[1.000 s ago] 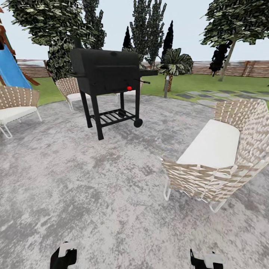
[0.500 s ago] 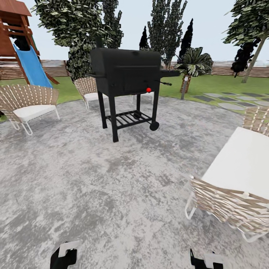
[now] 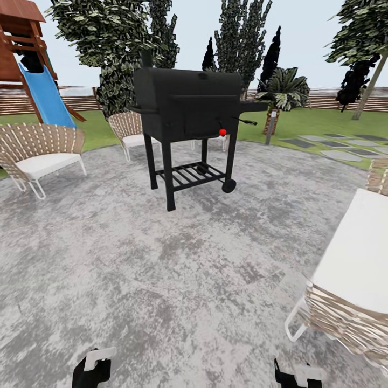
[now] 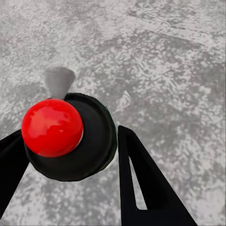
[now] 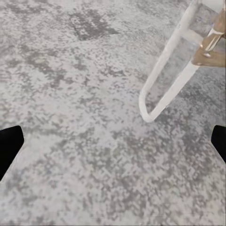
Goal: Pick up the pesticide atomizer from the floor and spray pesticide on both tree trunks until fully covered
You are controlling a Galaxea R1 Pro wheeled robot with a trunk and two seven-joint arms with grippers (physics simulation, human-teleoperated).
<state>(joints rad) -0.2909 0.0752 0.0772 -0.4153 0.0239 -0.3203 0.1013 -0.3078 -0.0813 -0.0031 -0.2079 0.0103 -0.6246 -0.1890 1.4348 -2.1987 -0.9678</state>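
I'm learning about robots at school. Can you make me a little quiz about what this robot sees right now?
1. True or false: the grill stands on grass.
2. What does the left gripper hold?
A. a red-topped atomizer
B. a cushion
C. nothing
3. What colour is the slide?

Key: 1 false, it stands on grey paving. 2 A. 3 blue.

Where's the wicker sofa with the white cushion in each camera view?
Head view: wicker sofa, at the right edge.
Right wrist view: its white tube leg, beyond the open jaws.
Left wrist view: grey paving under the held atomizer.
Shared landmark: that grey paving.
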